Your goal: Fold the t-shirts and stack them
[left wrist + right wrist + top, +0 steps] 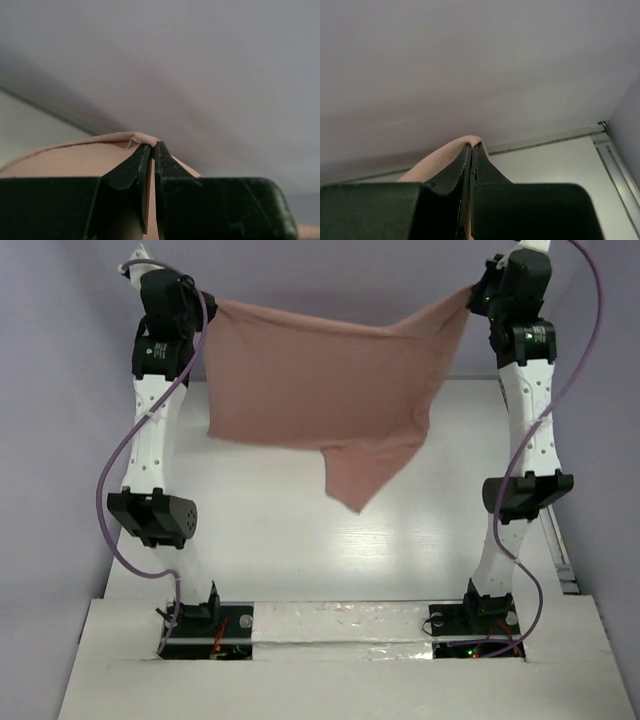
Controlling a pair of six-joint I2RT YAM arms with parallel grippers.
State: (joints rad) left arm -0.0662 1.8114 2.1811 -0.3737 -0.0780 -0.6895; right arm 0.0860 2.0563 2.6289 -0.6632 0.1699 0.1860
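Note:
The dusty-pink t-shirt [320,390] hangs in the air, stretched between my two raised grippers above the far half of the white table [300,540]. Only plain pink fabric shows; no chest graphic is visible. Its lower right part droops to a point at about the table's middle. My left gripper [208,308] is shut on the shirt's left top corner, seen in the left wrist view [152,146] with fabric [75,160] pinched between the jaws. My right gripper [474,295] is shut on the right top corner, with fabric [437,157] in the right wrist view at the jaw tips [471,146].
Purple-grey walls enclose the table at the back and sides. A metal rail [558,550] runs along the table's right edge, also in the right wrist view [615,160]. Purple cables [115,470] loop beside both arms.

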